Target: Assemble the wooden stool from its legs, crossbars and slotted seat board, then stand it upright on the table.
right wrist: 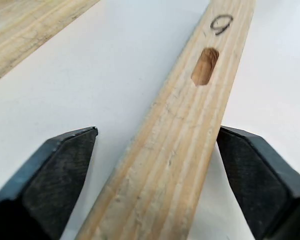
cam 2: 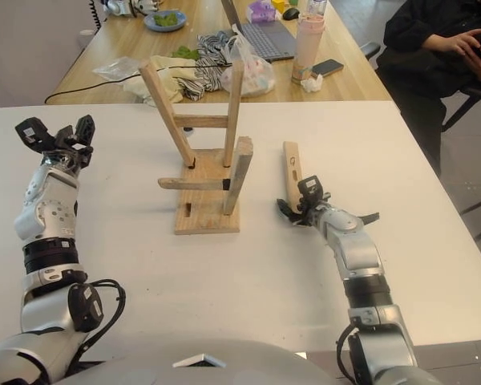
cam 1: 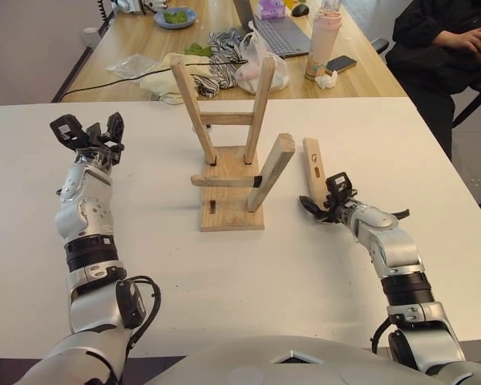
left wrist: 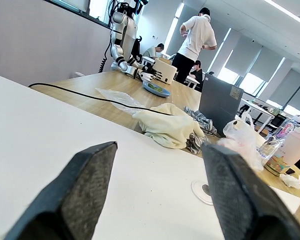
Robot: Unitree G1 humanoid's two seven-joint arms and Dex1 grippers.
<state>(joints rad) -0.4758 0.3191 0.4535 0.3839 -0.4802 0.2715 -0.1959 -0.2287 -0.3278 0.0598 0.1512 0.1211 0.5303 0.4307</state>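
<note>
Right gripper (cam 1: 321, 205), jaws wide, straddles the loose pale wooden leg (cam 1: 312, 163) lying flat on the white counter (cam 1: 401, 144) beside the half-built wooden stool (cam 1: 232, 212). Left gripper (cam 1: 90, 132) hovers, jaws wide. Risk: an end-on grip may let the leg pivot.

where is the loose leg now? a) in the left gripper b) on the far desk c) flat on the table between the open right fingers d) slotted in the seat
c: the leg lies flat on the table, the open right gripper straddling its near end.
</note>
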